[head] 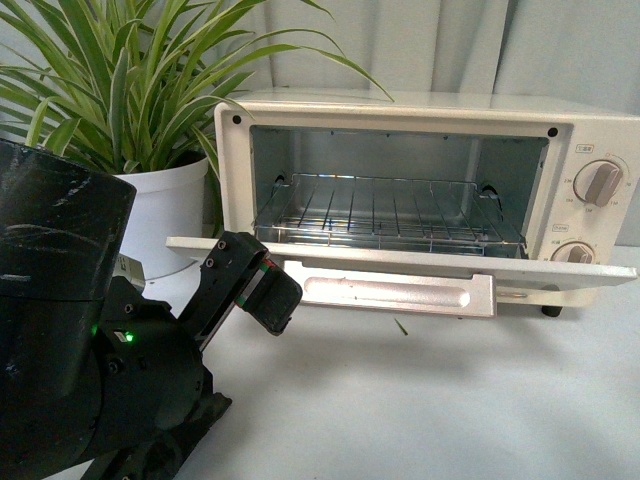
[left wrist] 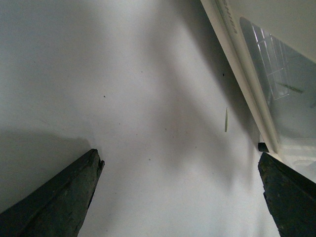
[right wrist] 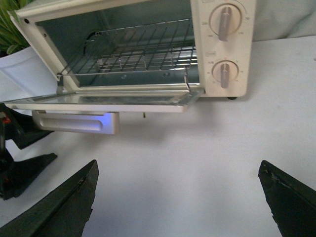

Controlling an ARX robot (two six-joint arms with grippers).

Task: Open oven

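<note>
The cream-white oven (head: 400, 105) stands at the back of the table with its door (head: 400, 262) folded partly down. The pale bar handle (head: 390, 293) hangs under the door's front edge. The wire rack (head: 390, 215) and two beige knobs (head: 601, 182) show. My left gripper (head: 262, 282) is open and empty, by the door's left end, next to the handle. In the left wrist view the left gripper (left wrist: 180, 155) is over bare table, with the door (left wrist: 247, 74) to one side. My right gripper (right wrist: 177, 165) is open and empty, well short of the oven (right wrist: 224, 44).
A leafy plant in a white pot (head: 165, 210) stands left of the oven, behind my left arm. A small green leaf scrap (head: 400, 326) lies on the white table (head: 420, 400) under the door. A pale curtain hangs behind.
</note>
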